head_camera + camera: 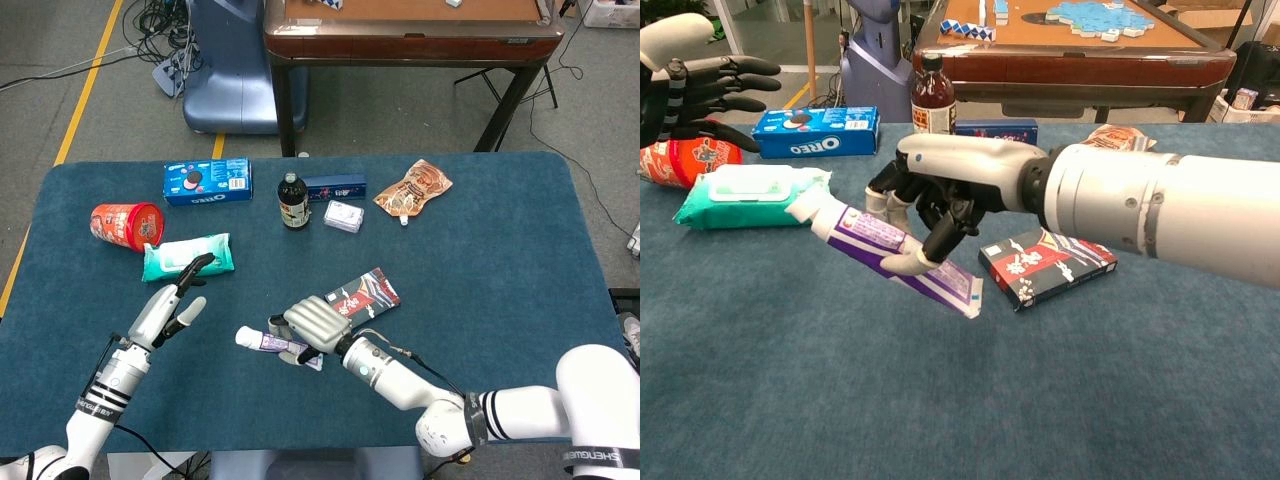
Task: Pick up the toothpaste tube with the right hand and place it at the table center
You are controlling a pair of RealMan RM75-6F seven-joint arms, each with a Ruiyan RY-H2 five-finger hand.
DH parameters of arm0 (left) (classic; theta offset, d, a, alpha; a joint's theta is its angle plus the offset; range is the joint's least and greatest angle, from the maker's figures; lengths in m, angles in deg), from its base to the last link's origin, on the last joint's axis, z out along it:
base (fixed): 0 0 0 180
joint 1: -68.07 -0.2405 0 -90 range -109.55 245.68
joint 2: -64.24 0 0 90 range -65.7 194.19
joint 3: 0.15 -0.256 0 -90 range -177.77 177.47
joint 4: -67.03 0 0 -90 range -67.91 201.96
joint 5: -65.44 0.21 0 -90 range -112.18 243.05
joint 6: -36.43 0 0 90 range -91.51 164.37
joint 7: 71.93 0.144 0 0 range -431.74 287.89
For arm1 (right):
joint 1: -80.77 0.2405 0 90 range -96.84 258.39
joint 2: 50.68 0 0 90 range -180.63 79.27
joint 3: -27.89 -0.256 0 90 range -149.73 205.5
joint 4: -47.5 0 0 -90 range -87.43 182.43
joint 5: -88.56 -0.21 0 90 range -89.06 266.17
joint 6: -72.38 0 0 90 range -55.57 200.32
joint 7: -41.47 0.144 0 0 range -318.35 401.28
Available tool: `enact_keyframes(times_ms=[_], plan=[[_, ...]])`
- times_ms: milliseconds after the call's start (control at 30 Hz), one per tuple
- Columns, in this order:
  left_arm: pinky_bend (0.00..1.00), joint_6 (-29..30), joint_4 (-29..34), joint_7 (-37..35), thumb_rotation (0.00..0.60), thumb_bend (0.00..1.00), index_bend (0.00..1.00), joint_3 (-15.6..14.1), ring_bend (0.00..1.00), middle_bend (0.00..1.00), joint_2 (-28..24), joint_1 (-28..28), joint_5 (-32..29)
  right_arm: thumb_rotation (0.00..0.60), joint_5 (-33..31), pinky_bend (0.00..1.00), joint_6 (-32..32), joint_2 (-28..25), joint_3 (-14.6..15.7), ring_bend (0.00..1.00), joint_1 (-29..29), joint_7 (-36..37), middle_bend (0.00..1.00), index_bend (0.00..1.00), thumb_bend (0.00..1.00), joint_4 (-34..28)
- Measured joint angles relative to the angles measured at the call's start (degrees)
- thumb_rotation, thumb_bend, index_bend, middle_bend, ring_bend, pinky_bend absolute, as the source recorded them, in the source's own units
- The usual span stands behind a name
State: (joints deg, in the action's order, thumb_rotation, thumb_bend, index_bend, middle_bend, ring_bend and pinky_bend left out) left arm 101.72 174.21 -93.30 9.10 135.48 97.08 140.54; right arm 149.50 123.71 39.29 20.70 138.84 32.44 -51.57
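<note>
My right hand (312, 324) (940, 195) grips the toothpaste tube (262, 341) (872, 243), white and purple with a white cap pointing left. In the chest view the tube hangs clear above the blue cloth, tilted with its flat tail down to the right. It is left of the black and red packet (358, 293) (1047, 264). My left hand (172, 300) (695, 85) floats open with fingers spread, near the green wipes pack (187, 256) (750, 193), holding nothing.
Along the back of the table (500, 260) stand an Oreo box (207, 181), a dark bottle (292, 201), a blue box (335, 187), a small white pack (343, 216) and an orange pouch (413, 189). A red cup (126, 226) lies at the left.
</note>
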Motion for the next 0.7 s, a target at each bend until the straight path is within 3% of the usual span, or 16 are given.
enact_keyframes(times_ms=[467,700], plan=[[0.11,5.55,-3.84,5.32,0.0,0.15,0.0,1.15,0.0,0.0,4.93,-1.14,1.66,0.6,-2.64,0.78,3.01,10.12,-3.8,0.76,-1.11,-2.37,0.79,0.91,0.99,3.97],[0.1,5.13,-3.91,4.67,0.0,0.15,0.0,1.24,0.0,0.0,5.92,-1.37,1.82,0.6,-0.62,0.79,4.5,13.6,-5.21,0.76,-1.67,-1.25,0.79,0.91,0.98,7.56]])
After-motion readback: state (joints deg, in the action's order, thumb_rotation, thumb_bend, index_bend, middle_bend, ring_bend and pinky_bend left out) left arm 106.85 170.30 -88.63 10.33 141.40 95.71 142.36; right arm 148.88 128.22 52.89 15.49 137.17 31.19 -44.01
